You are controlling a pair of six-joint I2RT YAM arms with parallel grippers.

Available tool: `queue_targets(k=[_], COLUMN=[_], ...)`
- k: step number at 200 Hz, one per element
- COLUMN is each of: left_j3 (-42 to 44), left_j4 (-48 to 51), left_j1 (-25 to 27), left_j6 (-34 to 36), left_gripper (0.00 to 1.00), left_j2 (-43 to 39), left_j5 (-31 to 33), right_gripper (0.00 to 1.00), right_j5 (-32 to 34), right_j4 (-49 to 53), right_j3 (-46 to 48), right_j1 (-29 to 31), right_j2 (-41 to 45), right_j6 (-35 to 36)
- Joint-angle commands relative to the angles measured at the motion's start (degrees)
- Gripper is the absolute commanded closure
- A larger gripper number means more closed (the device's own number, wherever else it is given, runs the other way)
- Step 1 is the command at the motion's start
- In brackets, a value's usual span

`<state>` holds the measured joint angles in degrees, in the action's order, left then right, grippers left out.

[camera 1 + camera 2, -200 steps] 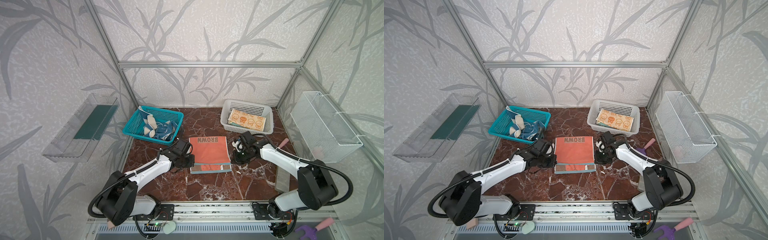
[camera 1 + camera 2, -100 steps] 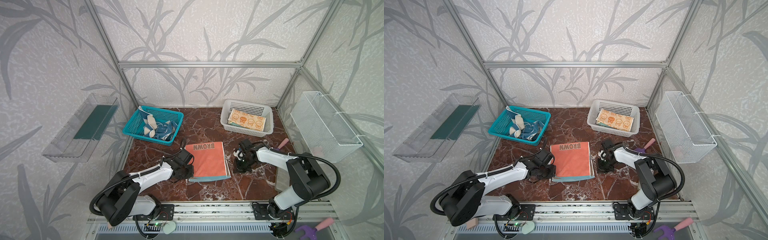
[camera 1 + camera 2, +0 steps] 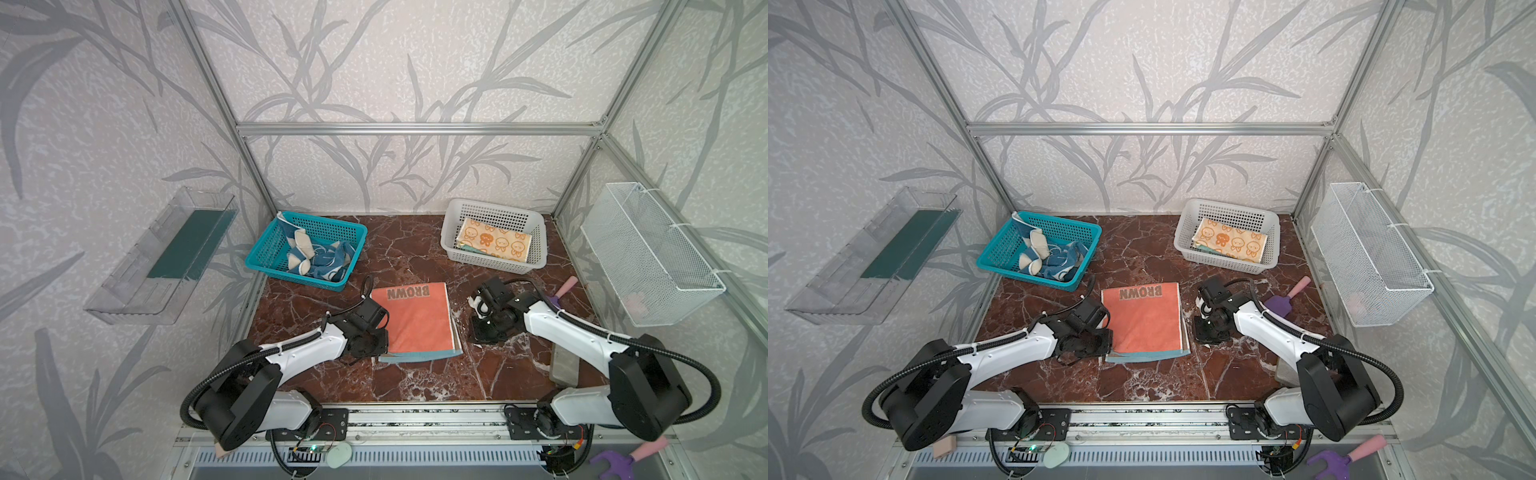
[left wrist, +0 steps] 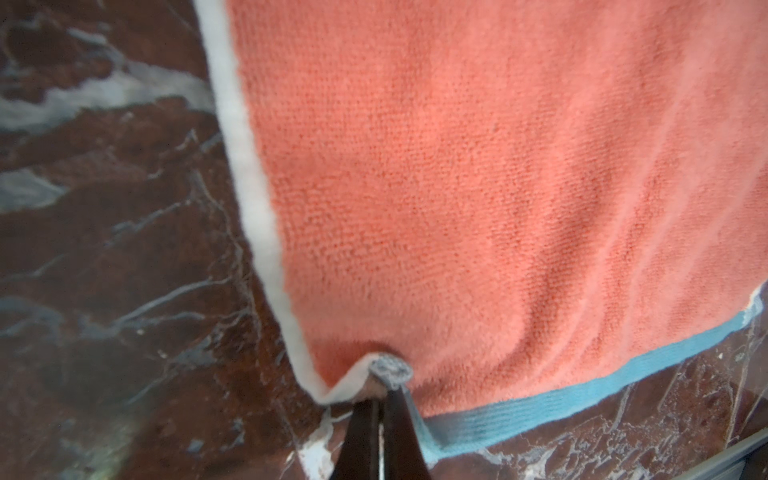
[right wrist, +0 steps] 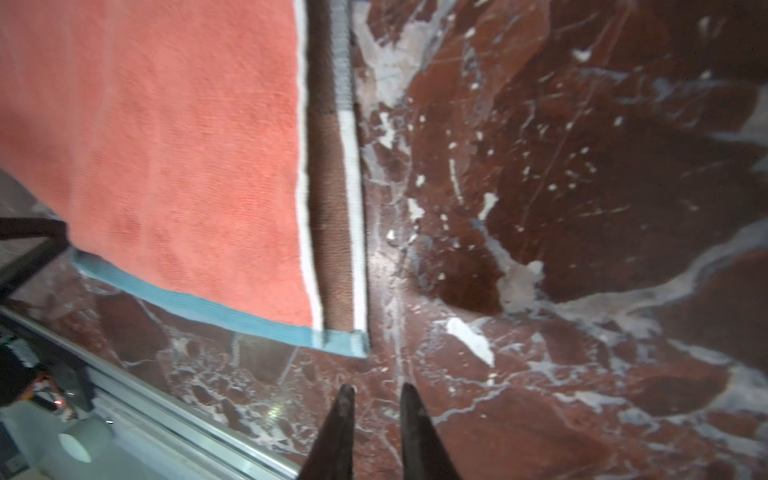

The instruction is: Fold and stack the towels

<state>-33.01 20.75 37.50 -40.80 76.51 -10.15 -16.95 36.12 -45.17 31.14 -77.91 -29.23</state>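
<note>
Now left pincer (image 4: pixel 380 395) pinching coral towel (image 4: pixel 478 187) corner, right pincer (image 5: pixel 376 388) ajar, empty, beside edge.

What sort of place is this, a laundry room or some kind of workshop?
Probably a robot test booth rather than a home. A left arm and right arm are mounted on a metal rail, and an aluminium frame boxes in the marble-look tabletop.

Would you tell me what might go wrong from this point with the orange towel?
1. Only the left claw pinches the towel, at one corner; lifting or dragging it from there may unfold the layers.
2. The layers sit offset along the edge beside the open right claw, so the fold may end up uneven.
</note>
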Motion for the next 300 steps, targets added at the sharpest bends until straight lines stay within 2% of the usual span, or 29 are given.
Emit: queue_targets(k=[1,30,74,84,102,117,168,233,237,300], left_j3=[0.87,0.70,0.76,0.59,0.20,-0.50,-4.15,-9.14,-9.32,-8.43], left_j4=[4.13,3.52,2.11,2.31,2.79,3.97,9.54,15.12,15.35,14.39], left_j1=[0.33,0.35,0.38,0.34,0.20,-0.11,-2.63,-3.05,-3.09,-3.09], left_j6=[-0.88,-0.25,0.52,0.84,1.36,1.53,5.39,9.27,9.40,8.47], left_gripper=[1.00,1.00,1.00,1.00,1.00,1.00,1.00,1.00,1.00,1.00], left_j2=[0.61,2.08,3.72,3.81,3.82,3.78,1.84,-6.67,-6.89,-5.72], left_j5=[1.17,0.85,-0.40,-0.23,0.21,0.95,2.11,2.76,2.92,1.78], right_gripper=[0.70,0.69,0.69,0.75,0.92,1.00,1.00,1.00,1.00,1.00], right_j5=[-2.92,-2.65,-4.26,-4.67,-4.45,-3.53,0.08,1.11,1.05,-0.22], right_j4=[-3.36,-5.36,-8.08,-8.44,-8.58,-7.75,-1.86,2.23,2.69,3.37], right_j3=[0.54,0.55,0.11,-0.29,-1.17,-2.21,-6.39,-11.60,-11.96,-10.23], right_j1=[2.29,5.60,6.91,7.09,7.56,7.72,7.71,7.71,7.71,7.75], right_j2=[-0.92,-5.83,-12.73,-13.65,-14.02,-13.75,-11.15,-9.05,-9.18,-10.14], right_j6=[-5.89,-9.12,-9.39,-9.35,-9.61,-9.61,-7.72,-7.75,-5.90,-4.87])
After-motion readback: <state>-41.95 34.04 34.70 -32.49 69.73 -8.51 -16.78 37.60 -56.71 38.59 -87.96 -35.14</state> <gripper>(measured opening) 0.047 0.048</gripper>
